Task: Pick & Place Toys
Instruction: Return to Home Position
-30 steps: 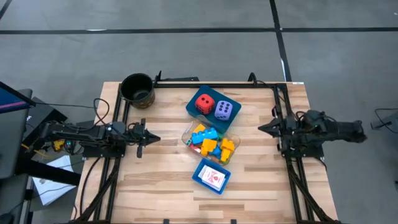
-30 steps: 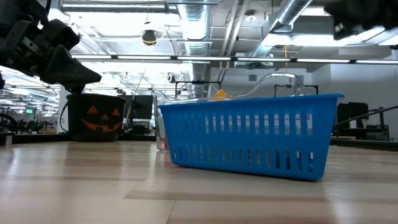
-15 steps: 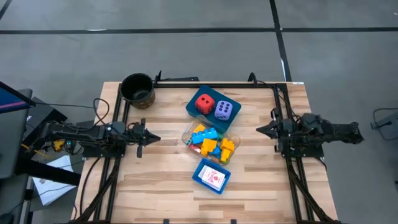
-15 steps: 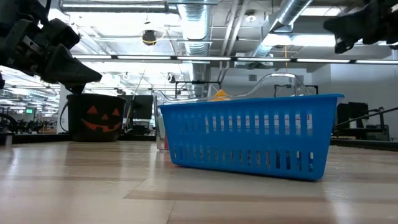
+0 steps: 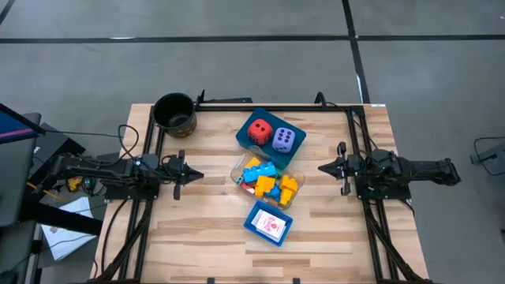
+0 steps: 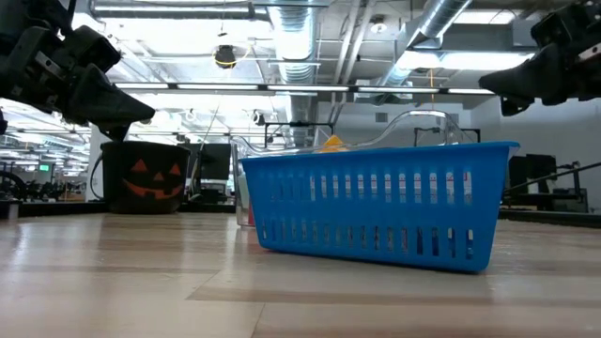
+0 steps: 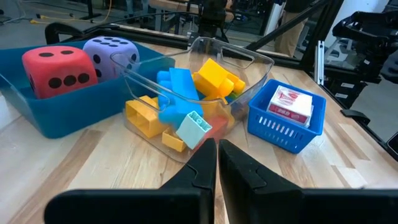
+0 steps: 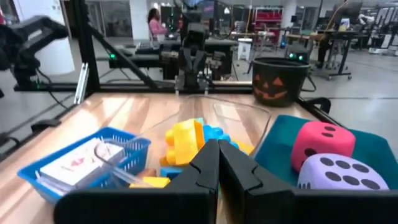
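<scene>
Nearest us, the white cards (image 5: 271,226) lie in a small blue basket (image 5: 251,221). Behind it, the bricks (image 5: 268,180) fill a clear bin (image 5: 237,167) midway between our left hand (image 5: 192,175) and right hand (image 5: 323,167). Both hands are empty, fingers together, well apart from the toys. Farther back, we see the red die (image 5: 259,131) and lavender die (image 5: 284,140) share a blue tray (image 5: 243,140), and beyond that a dark pot (image 5: 174,112).

The right end effector (image 5: 322,167) has slid left over the right side of the table (image 5: 316,217), closer to the clear bin (image 5: 236,168) than a second ago. The right arm (image 5: 410,168) behind it now lies straighter and lower. In the low view it has dropped from the top right corner, its dark tip showing fully
</scene>
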`<state>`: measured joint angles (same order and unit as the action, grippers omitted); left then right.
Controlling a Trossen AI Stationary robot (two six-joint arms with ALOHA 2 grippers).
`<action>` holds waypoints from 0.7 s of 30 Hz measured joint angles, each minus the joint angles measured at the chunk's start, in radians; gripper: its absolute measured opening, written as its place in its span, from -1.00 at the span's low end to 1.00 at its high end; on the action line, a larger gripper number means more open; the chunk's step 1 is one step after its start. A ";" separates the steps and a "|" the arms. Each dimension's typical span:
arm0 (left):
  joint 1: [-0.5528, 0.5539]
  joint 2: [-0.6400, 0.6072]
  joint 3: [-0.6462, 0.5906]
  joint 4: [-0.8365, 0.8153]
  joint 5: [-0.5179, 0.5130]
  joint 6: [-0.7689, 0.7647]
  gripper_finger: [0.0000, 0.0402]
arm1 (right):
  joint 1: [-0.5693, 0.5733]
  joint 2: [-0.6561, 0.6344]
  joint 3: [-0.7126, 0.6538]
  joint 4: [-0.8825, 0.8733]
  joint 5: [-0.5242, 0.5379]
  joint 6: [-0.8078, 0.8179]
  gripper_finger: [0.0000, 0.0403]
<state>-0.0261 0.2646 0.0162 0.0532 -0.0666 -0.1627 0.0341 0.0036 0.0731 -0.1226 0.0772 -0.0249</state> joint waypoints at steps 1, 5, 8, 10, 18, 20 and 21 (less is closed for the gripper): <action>0.000 0.000 0.000 0.000 0.000 0.000 -0.94 | -0.002 0.000 0.001 0.000 -0.001 0.005 -1.00; 0.000 0.000 0.000 0.000 0.000 0.000 -0.94 | -0.002 0.000 -0.002 -0.001 -0.034 0.001 -1.00; 0.000 0.000 0.000 0.000 0.000 0.000 -0.94 | -0.002 0.001 -0.025 0.032 -0.056 -0.028 -1.00; 0.000 0.000 0.000 -0.001 0.000 0.000 -0.94 | -0.002 0.002 -0.042 0.083 -0.057 -0.043 -1.00; 0.000 0.000 0.000 0.019 0.000 0.000 -0.94 | -0.005 0.005 -0.061 0.130 -0.061 -0.054 -1.00; 0.000 0.000 0.000 0.019 0.000 0.000 -0.94 | -0.004 0.005 -0.062 0.129 -0.062 -0.040 -1.00; 0.000 0.000 0.000 0.019 0.000 0.000 -0.94 | -0.004 0.009 -0.062 0.129 -0.062 -0.027 -1.00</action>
<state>-0.0261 0.2649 0.0162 0.0723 -0.0666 -0.1627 0.0299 0.0127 0.0116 0.0063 0.0154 -0.0516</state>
